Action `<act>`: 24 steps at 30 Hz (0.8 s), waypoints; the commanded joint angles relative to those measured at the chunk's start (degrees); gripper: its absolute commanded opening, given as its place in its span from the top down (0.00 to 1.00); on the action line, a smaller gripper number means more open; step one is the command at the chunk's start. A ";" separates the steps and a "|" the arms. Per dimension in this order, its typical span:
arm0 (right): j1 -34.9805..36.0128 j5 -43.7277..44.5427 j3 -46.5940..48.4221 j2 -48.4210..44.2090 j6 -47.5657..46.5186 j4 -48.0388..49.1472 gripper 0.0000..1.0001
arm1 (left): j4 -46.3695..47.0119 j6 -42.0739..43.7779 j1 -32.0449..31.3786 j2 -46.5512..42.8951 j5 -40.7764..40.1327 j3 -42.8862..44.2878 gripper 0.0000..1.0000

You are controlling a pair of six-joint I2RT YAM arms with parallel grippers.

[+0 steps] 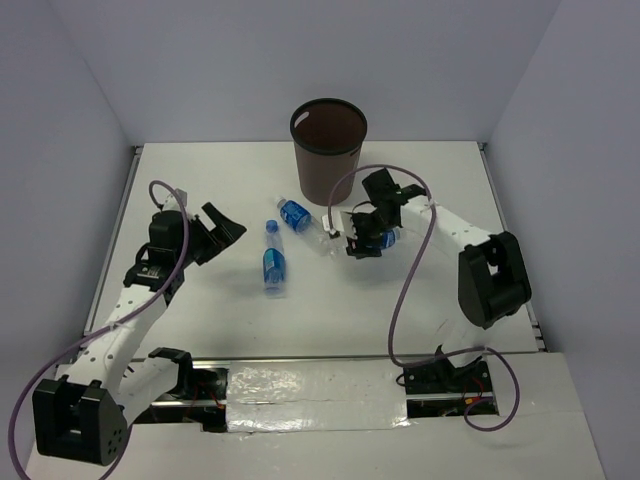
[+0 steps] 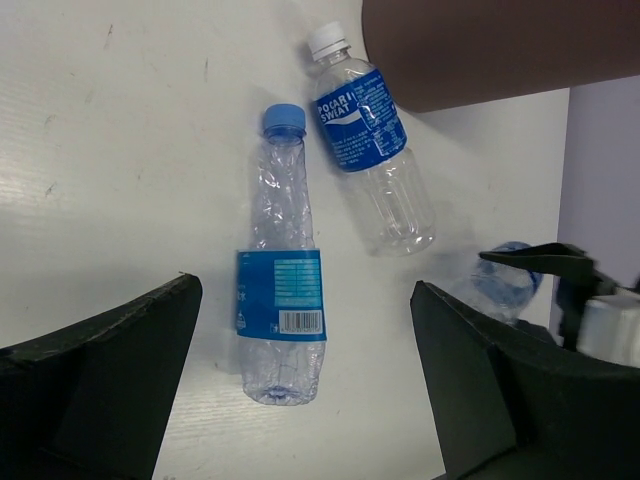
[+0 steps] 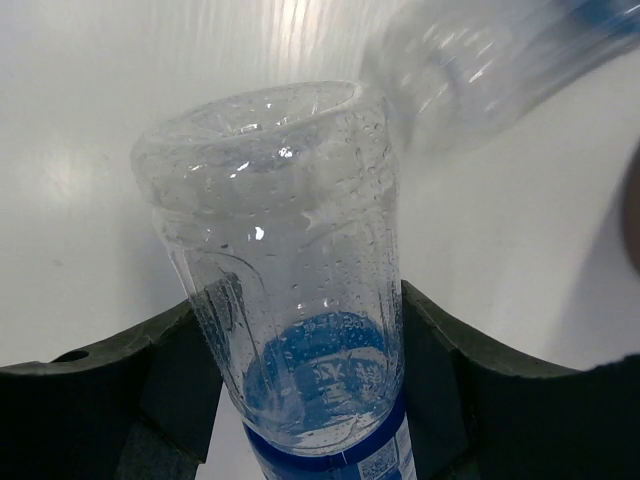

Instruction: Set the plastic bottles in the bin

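Observation:
The brown bin (image 1: 328, 150) stands at the back middle of the table; its wall shows in the left wrist view (image 2: 480, 50). Two plastic bottles lie in front of it: a blue-capped one (image 1: 273, 260) (image 2: 282, 300) and a white-capped one (image 1: 298, 216) (image 2: 370, 150). My right gripper (image 1: 360, 238) (image 3: 300, 400) is shut on the third bottle (image 1: 388, 238) (image 3: 290, 290), gripped at its label with its base pointing away from the wrist. My left gripper (image 1: 222, 232) (image 2: 305, 295) is open and empty, its jaws in the air to the left of the blue-capped bottle, apart from it.
The white-capped bottle shows blurred just beyond the held bottle (image 3: 480, 60). The right gripper with its bottle appears at the right edge of the left wrist view (image 2: 540, 275). White walls close the table on three sides.

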 commanded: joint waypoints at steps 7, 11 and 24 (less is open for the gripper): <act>3.96 -12.98 21.52 -5.98 33.79 -0.14 0.62 | 6.99 -3.12 0.30 0.63 3.61 -3.45 0.01; 3.96 -11.41 33.02 -2.90 44.82 6.09 0.60 | 7.78 -3.21 0.30 1.06 4.40 -4.07 0.01; 3.08 8.01 49.14 7.21 69.62 29.12 0.54 | 8.84 -4.79 0.13 1.42 6.78 -8.37 0.01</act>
